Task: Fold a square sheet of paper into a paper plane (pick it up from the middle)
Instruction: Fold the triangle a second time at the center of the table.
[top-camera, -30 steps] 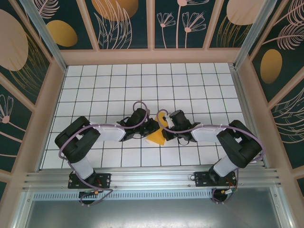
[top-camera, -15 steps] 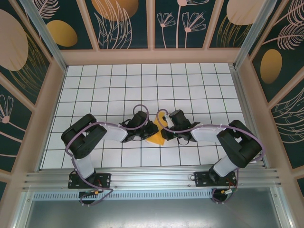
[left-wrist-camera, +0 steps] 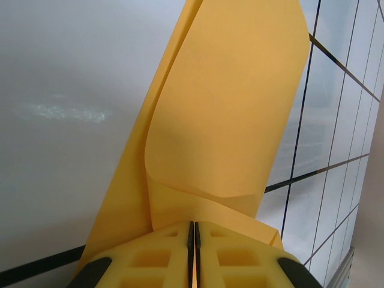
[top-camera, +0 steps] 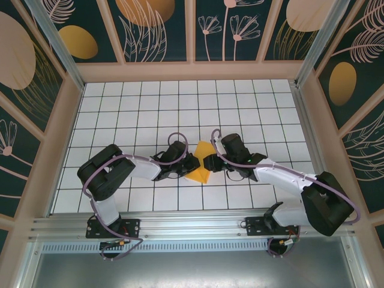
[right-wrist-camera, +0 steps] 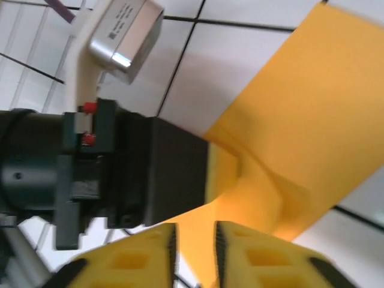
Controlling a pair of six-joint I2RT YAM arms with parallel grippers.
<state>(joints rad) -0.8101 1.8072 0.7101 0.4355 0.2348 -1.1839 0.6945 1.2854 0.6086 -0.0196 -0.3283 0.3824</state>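
The square sheet of paper (top-camera: 201, 169), orange-yellow and folded with creases, lies on the white grid table (top-camera: 180, 108) between the two arms. My left gripper (top-camera: 191, 163) reaches it from the left. In the left wrist view its yellow fingers (left-wrist-camera: 156, 255) are pressed together on the sheet's near edge, and the sheet (left-wrist-camera: 228, 120) curls up in front of them. My right gripper (top-camera: 213, 161) sits just right of the sheet. In the right wrist view that gripper (right-wrist-camera: 195, 233) has a clear gap between its fingers, and the sheet (right-wrist-camera: 300, 114) lies beyond them.
Patterned dark walls with wooden posts (top-camera: 192, 30) fence the table on three sides. An aluminium rail (top-camera: 192, 227) with both arm bases runs along the near edge. The left arm's black wrist (right-wrist-camera: 144, 174) is close in front of my right gripper.
My right gripper has let go of the raised flap and opened, and its arm has swung out to the right. The left gripper stays shut on the sheet.
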